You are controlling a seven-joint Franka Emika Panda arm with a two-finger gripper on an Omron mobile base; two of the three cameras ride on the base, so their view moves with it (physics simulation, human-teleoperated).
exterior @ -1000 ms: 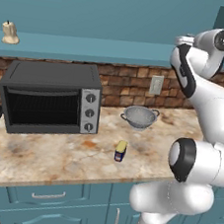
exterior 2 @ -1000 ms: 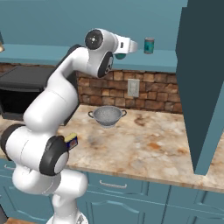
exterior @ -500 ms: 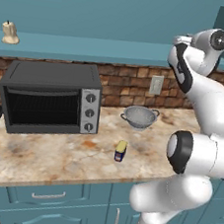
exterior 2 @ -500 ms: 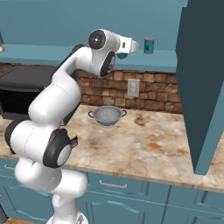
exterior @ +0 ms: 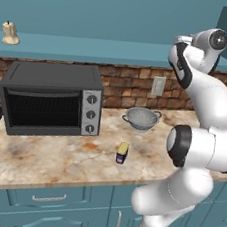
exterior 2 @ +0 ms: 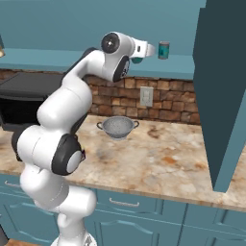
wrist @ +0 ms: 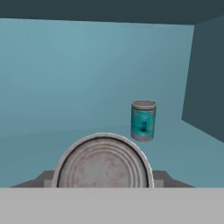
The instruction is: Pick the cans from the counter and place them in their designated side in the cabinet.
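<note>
Clamping a silvery-topped can, the gripper should lower it upright onto the cabinet, clear of the teal can.

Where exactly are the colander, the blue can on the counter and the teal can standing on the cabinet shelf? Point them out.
colander (exterior: 141,119), left base view, bowl's inside.
blue can (exterior: 122,154), left base view, its side.
teal can (wrist: 143,121), hand view, its label.
</note>
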